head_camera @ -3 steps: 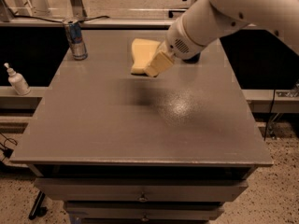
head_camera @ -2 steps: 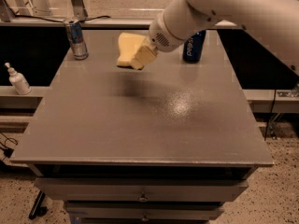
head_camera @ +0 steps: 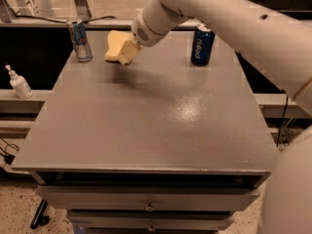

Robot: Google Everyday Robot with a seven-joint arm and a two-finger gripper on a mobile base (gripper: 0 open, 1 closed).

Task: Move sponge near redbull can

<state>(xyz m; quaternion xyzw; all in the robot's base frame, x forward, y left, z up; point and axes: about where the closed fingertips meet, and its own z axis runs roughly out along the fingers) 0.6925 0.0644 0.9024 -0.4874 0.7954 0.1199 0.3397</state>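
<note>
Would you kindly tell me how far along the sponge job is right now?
Done: the pale yellow, wavy-edged sponge is grasped and off the grey table, casting a shadow below. In hand: the gripper holds it in the air close to the slim silver-and-blue redbull can. Left: lowering it beside the can and releasing.

"pepsi" in white on the blue can (head_camera: 202,45), right of the gripper (head_camera: 127,51) holding the sponge (head_camera: 114,45)

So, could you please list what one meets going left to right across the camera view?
A white pump bottle, redbull can, sponge held by the gripper at its right edge, Pepsi can.
</note>
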